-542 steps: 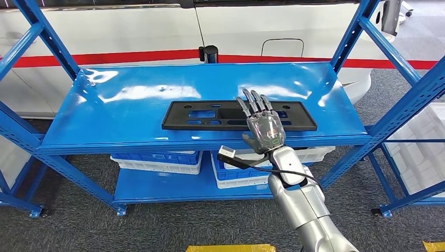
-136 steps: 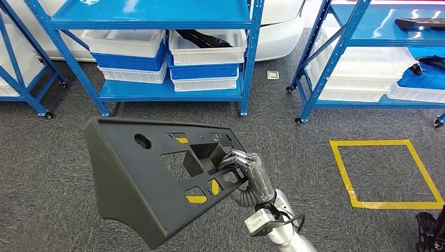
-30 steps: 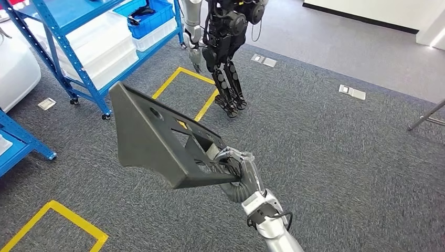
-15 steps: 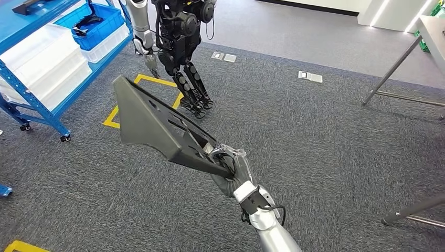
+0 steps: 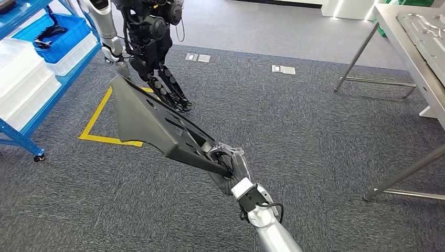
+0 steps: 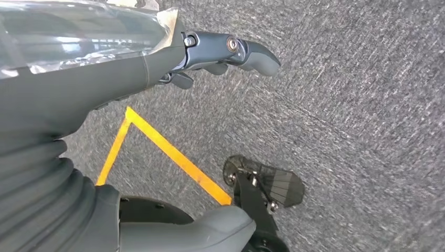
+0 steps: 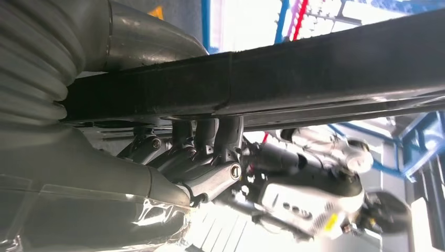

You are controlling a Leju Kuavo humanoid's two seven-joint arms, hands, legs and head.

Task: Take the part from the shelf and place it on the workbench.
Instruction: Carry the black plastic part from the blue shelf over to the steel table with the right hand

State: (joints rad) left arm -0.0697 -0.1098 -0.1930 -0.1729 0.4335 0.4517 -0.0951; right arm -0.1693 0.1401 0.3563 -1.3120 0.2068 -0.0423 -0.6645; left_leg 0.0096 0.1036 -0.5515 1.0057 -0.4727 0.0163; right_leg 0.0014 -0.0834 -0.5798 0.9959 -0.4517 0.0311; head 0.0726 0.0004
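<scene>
Right robot hand [image 5: 229, 167] grips the part [image 5: 152, 126] at one end, fingers through a cutout. Long stiff plastic w/ leverage (likely light). Left robot hand [image 6: 157, 50] holds nothing.

another humanoid robot [image 5: 149, 42] standing by yellow floor tape [image 5: 97, 118] | blue bin [image 5: 55, 37] on blue rack [image 5: 21, 134]

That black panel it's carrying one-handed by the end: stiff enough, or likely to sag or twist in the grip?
Probably stiff: the black panel juts out from the right hand without visible droop. Likely light for its size, being thin with cut-outs. Gripped at one end only, it may lever or twist in the fingers, so expect some swing while walking.
</scene>
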